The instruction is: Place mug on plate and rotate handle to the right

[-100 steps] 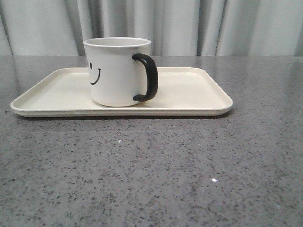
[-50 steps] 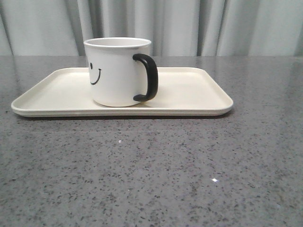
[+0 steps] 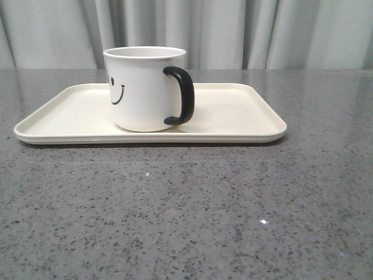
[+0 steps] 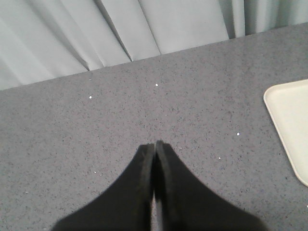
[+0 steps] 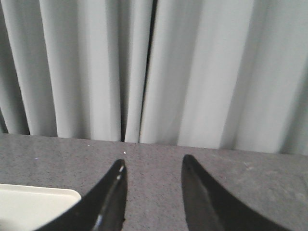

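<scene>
From the front, the mug (image 3: 144, 88) stands upright on the plate (image 3: 245, 116), left of the plate's middle, with its handle (image 3: 182, 95) sticking out to the right and partly toward the camera and the smiley face turned toward the left edge of the mug. By the look of it only the placing is done, so the sensible thing now is to bring an arm to the mug and finish turning its handle to the right; no arm shows in this view. The speckled grey worktop (image 3: 186, 210) in front of the plate carries nothing else, and a pale curtain (image 3: 291, 32) hangs behind. In the left wrist view, the left gripper (image 4: 154, 147) is pressed closed with nothing between its fingers, hovering over bare worktop, and only a rounded corner of the plate shows off to one side, well apart from the fingertips. In the right wrist view, the right gripper (image 5: 153, 166) is spread apart and empty, facing the curtain, with a corner of the plate just beside one finger. Nothing stands between either gripper and the mug for that last turn of the handle.
</scene>
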Robot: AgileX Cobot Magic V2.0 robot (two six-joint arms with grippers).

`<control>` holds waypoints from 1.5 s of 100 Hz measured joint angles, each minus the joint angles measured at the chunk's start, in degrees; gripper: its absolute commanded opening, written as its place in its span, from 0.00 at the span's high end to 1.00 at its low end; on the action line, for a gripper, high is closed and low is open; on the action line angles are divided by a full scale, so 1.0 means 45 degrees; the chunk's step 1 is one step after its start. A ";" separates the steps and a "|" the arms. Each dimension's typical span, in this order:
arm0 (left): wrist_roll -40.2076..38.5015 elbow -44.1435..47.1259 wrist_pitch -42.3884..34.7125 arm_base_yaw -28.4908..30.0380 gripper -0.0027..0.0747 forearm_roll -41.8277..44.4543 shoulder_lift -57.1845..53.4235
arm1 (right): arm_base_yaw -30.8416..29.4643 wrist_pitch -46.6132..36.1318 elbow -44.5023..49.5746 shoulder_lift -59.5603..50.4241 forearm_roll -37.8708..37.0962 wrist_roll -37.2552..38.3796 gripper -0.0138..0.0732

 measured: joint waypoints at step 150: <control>-0.0119 0.1000 -0.0262 0.0000 0.99 -0.0514 -0.0083 | 0.5808 0.5673 -0.7899 1.4542 0.4058 -0.2972 0.50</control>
